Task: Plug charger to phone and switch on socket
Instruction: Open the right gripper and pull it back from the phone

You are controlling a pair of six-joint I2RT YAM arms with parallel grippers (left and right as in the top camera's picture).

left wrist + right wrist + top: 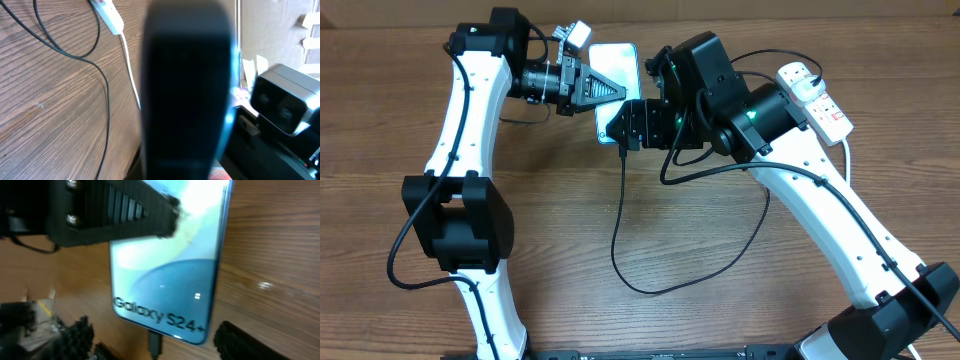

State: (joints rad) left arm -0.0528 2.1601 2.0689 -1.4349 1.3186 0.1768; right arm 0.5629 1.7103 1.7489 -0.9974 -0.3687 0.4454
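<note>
Phone held up above table, far centre; charger tip seated in its near end. Right gripper fingers spread either side of tip, not gripping it. Left gripper fingers pressed together around phone. Draw your right straight back along cable without snagging it, then go for socket switch.

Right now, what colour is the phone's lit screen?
Blue-teal with pale white swirls; the phone shows best in the right wrist view.

"Galaxy S24+" in dark letters on the lit phone
</note>
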